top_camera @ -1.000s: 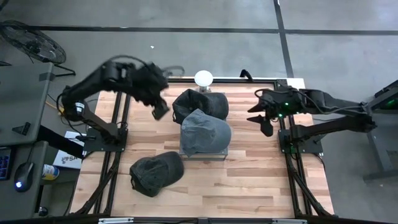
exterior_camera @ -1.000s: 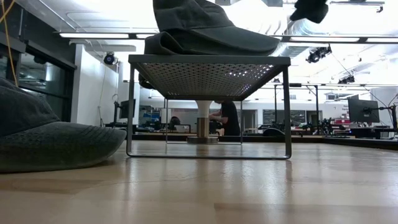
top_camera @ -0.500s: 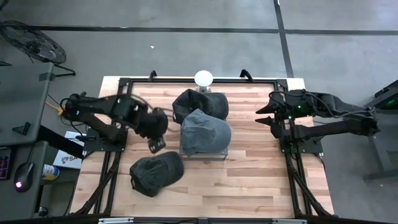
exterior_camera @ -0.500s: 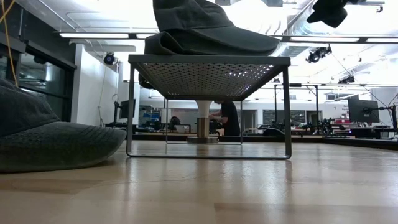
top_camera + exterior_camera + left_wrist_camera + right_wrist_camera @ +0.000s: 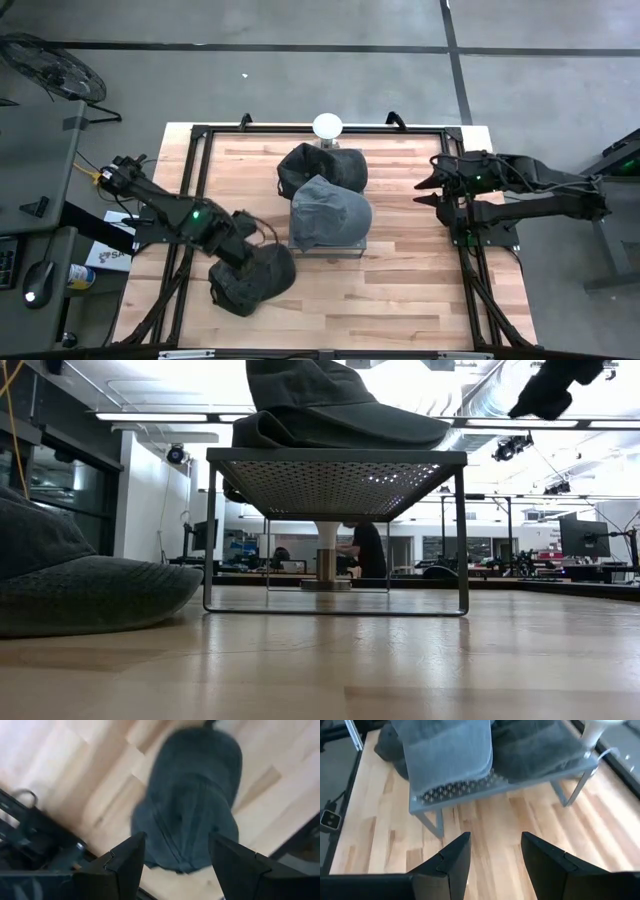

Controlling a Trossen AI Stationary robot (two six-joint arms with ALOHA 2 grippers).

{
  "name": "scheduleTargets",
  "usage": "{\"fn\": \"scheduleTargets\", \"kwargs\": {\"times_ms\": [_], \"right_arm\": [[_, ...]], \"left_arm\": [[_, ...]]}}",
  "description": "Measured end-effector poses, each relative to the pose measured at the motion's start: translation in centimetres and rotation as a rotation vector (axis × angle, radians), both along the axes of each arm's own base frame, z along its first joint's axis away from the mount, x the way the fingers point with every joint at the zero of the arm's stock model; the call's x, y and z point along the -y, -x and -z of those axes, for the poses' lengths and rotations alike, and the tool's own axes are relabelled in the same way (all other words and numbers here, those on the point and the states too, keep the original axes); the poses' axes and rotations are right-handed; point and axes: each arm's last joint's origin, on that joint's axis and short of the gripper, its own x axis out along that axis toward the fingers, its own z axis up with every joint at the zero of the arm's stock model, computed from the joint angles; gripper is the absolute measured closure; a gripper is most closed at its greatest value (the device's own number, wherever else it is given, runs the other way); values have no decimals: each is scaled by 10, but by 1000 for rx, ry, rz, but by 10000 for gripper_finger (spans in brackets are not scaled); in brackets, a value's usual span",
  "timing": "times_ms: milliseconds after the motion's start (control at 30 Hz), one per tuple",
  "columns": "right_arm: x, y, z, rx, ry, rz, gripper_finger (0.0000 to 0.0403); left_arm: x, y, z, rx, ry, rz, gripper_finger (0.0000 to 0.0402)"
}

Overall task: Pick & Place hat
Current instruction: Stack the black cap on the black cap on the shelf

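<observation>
Three dark grey caps are in view. One lies on the table (image 5: 268, 283) near its near-left part, also seen as the cap (image 5: 80, 580) and the cap (image 5: 187, 795). Two more caps (image 5: 322, 166) (image 5: 331, 210) rest on a perforated metal stand (image 5: 335, 465). My left gripper (image 5: 240, 263) hangs open right over the table cap, its fingers (image 5: 125, 865) standing on either side of it in the left wrist view. My right gripper (image 5: 428, 186) is open at the table's right side, raised, facing the stand (image 5: 485, 787).
A white round knob on a post (image 5: 327, 125) stands behind the stand at the far edge. Black frame rails (image 5: 200, 180) (image 5: 462, 230) run along both sides of the table. Bare wood (image 5: 400, 280) lies near and right of the stand.
My left gripper has swung from beside the stand's far-left corner toward the near edge and down, ending over the cap on the table. My right gripper has drawn back a little toward the right edge. No cap has moved.
</observation>
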Motion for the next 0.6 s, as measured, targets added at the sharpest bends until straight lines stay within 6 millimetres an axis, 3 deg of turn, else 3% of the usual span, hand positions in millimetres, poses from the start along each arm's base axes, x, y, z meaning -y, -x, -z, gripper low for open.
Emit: {"fn": "scheduleTargets", "kwargs": {"times_ms": [333,600], "right_arm": [[-3,5,23,6,-102,-8,235],[-4,7,29,35,-130,-30,235]], "left_arm": [[36,9,36,-65,178,-3,189],[48,13,64,-78,206,-20,189]]}}
